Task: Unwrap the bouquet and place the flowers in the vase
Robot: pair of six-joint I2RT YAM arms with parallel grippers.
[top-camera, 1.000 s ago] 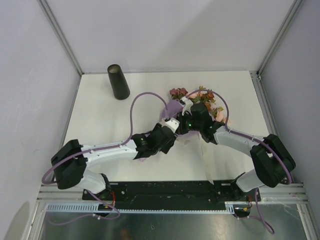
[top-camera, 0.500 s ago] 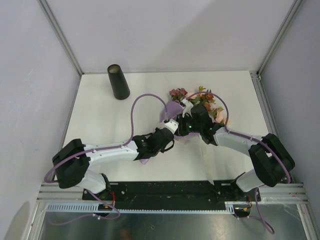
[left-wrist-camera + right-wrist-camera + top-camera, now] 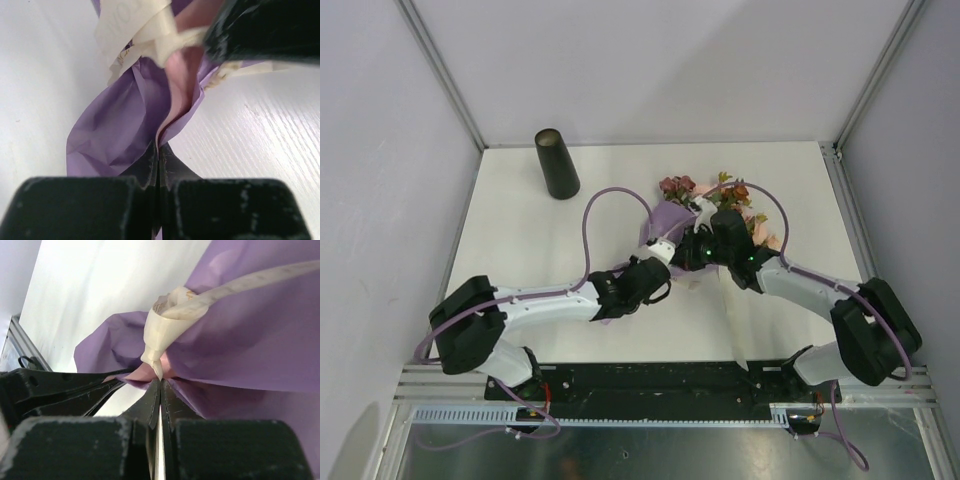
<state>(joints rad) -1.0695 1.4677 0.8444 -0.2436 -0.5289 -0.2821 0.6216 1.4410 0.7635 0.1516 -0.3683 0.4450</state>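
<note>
Unwrapping barely beginning: bouquet (image 3: pixel 685 215) lying wrapped, ribbon (image 3: pixel 170 315) tied. Left gripper (image 3: pixel 159 155) pinching wrapping paper (image 3: pixel 115 130); right gripper (image 3: pixel 160 385) clamping ribbon tail. Flowers (image 3: pixel 730 192) awaiting vase (image 3: pixel 557 163), at bouquet's 10 o'clock.

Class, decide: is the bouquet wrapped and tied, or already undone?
Wrapped and tied. The bouquet has its cream ribbon knotted around the purple paper in the right wrist view; the flowers poke from the wrap.
</note>
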